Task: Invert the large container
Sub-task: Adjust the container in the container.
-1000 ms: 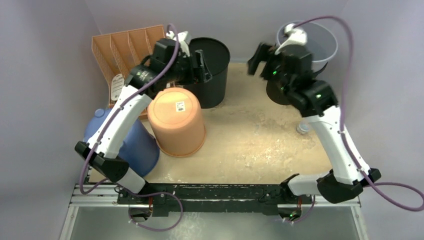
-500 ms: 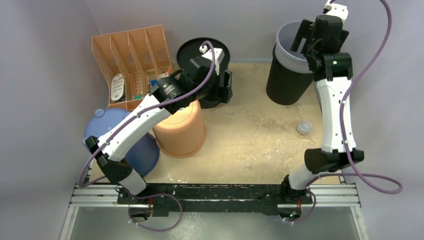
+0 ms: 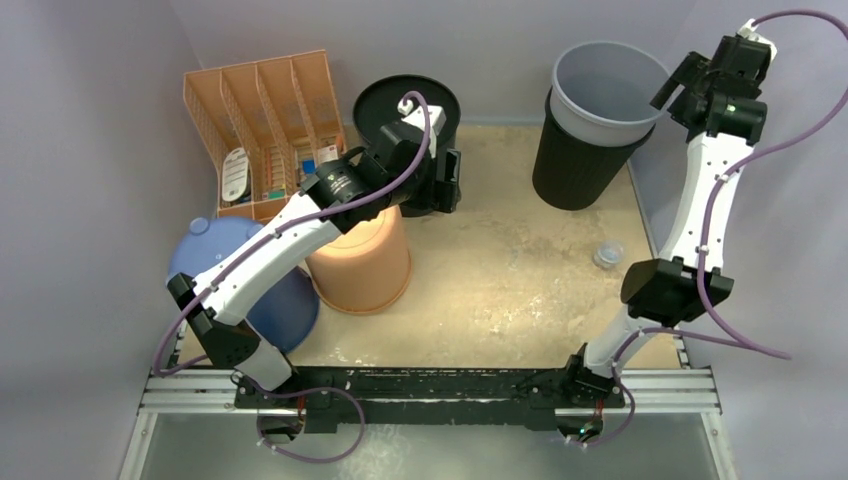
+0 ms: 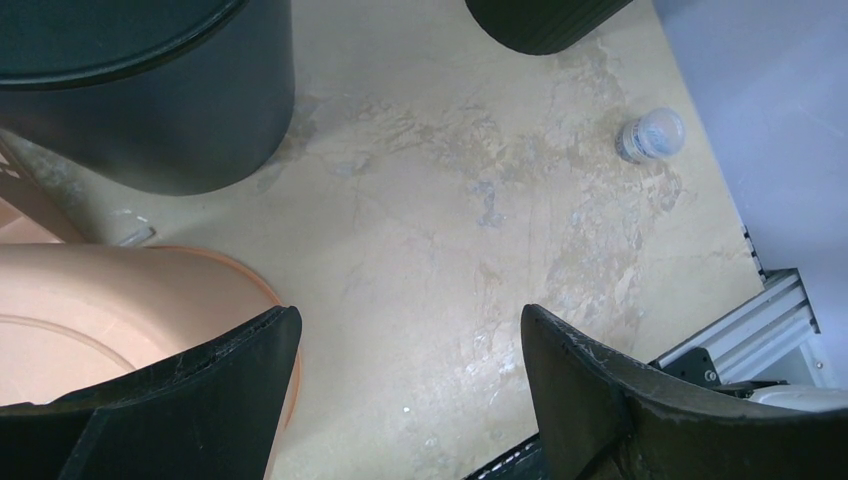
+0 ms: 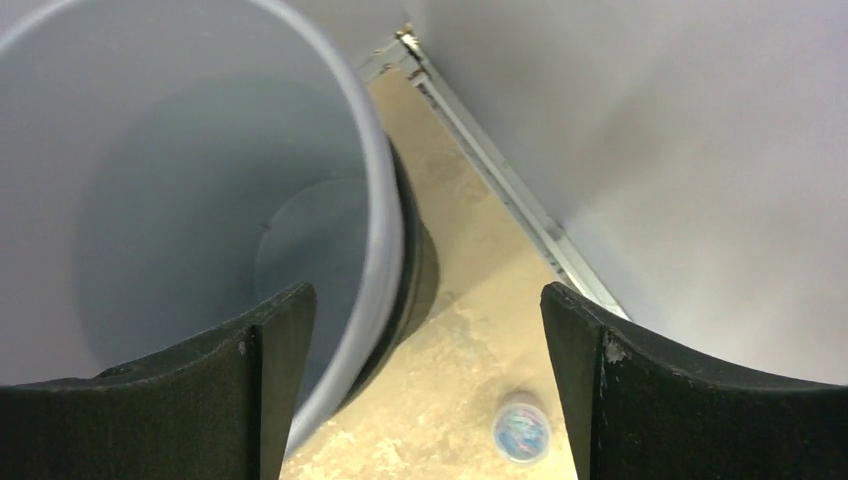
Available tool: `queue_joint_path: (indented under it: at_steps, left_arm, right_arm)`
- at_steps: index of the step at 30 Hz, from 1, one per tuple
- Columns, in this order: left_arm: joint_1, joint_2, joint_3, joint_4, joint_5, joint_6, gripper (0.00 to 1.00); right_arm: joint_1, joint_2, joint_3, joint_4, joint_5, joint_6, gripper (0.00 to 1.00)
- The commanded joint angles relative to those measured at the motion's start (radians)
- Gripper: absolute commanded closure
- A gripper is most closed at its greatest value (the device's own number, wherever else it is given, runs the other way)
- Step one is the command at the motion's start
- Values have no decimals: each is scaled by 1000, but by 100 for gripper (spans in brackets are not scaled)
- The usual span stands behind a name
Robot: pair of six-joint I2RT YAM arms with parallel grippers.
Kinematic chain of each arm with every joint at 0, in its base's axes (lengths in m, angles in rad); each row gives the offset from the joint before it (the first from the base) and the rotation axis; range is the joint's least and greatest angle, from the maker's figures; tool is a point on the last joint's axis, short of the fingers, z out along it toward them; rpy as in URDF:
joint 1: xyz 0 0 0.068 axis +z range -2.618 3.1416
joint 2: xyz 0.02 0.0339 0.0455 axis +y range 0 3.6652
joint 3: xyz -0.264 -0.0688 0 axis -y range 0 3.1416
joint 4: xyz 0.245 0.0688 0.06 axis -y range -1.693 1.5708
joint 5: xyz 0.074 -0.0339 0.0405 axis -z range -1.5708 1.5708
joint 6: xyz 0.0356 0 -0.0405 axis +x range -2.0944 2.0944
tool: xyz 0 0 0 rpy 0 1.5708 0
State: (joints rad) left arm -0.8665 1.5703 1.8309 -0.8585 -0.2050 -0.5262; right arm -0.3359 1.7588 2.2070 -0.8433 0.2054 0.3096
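The large container, a grey bin (image 3: 600,62), stands upright with its mouth up at the back right, nested in a black bin (image 3: 572,178). In the right wrist view its grey inside (image 5: 190,200) fills the left half. My right gripper (image 3: 670,88) hangs open just above and outside the bin's right rim; the rim runs past the left finger (image 5: 270,340), and nothing is gripped. My left gripper (image 3: 452,180) is open over bare table between the upright black bucket (image 3: 385,100) and the orange bucket (image 3: 365,262), holding nothing (image 4: 410,320).
The orange bucket and a blue container (image 3: 200,250) stand upside down at the left. An orange file rack (image 3: 255,105) sits at the back left. A small clear cup (image 3: 607,254) lies near the right edge of the table. Walls close in on the back and right.
My right arm sank from the left side of the grey bin and swung right, to above its right rim. The left arm shifted right past the black bucket, then stayed still.
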Motion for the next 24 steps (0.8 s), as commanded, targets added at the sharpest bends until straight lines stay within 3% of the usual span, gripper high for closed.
queue_joint_path:
  at_steps: [1, 7, 10, 17, 23, 24]
  left_arm:
    - [-3, -44, -15, 74, 4, 14, 19]
    - [-3, -40, -25, 83, 18, 16, 18]
    - [-3, -44, -29, 83, 15, 16, 18]
    - [-3, -55, -35, 89, 6, 12, 18]
    - [-3, -54, -8, 98, -14, 20, 18]
    - [-3, -52, -4, 101, -10, 18, 18]
  right_arm:
    - [0, 29, 78, 31, -131, 19, 17]
    - [1, 68, 96, 53, -185, 19, 19]
    - [1, 97, 103, 48, -203, 22, 25]
    - [-1, 98, 74, 102, -192, 30, 58]
    - [1, 70, 157, 109, -244, 46, 100]
    - [-1, 56, 165, 118, -254, 50, 100]
